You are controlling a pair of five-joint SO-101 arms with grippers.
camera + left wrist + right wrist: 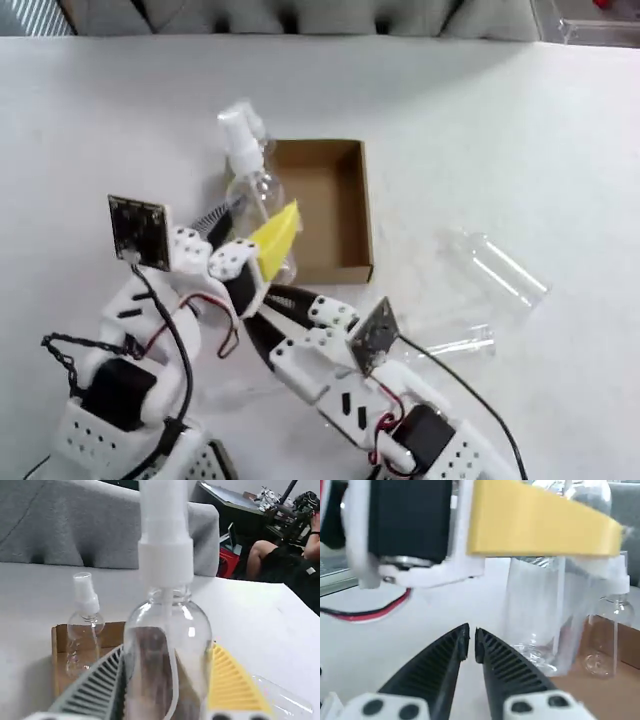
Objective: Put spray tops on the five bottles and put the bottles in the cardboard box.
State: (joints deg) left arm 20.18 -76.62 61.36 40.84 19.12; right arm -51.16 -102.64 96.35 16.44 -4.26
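Closest to the near edge of the worktop (100,100), right gripper (471,644): black ribbed fingers (437,665) pinched almost together, hair-thin gap at the tips, nothing between them, low over bare white surface. Tips aimed toward the held bottle. Just past it, left gripper (167,655), one grey finger (95,690) and one yellow finger (232,680), clamped on the belly of a clear bottle (170,625). Bottle upright, white spray top (165,555) already on, thin dip tube down the middle. Held over the near-left part of the cardboard box (335,205); resting on the box floor or hanging above it, cannot tell. Box open-topped, brown, roughly mid-worktop, a little left of centre. Standing inside, toward the left side and farther back, second clear bottle (84,630), upright, likewise wearing a white spray top. Right of the box and well apart from it, two more clear bottles lying flat on the worktop: one (450,343) nearer the arms, faint, mostly glints; the other (497,268) farther out toward the right edge, slanted. Beyond the far edge, grey upholstered seating (300,15).
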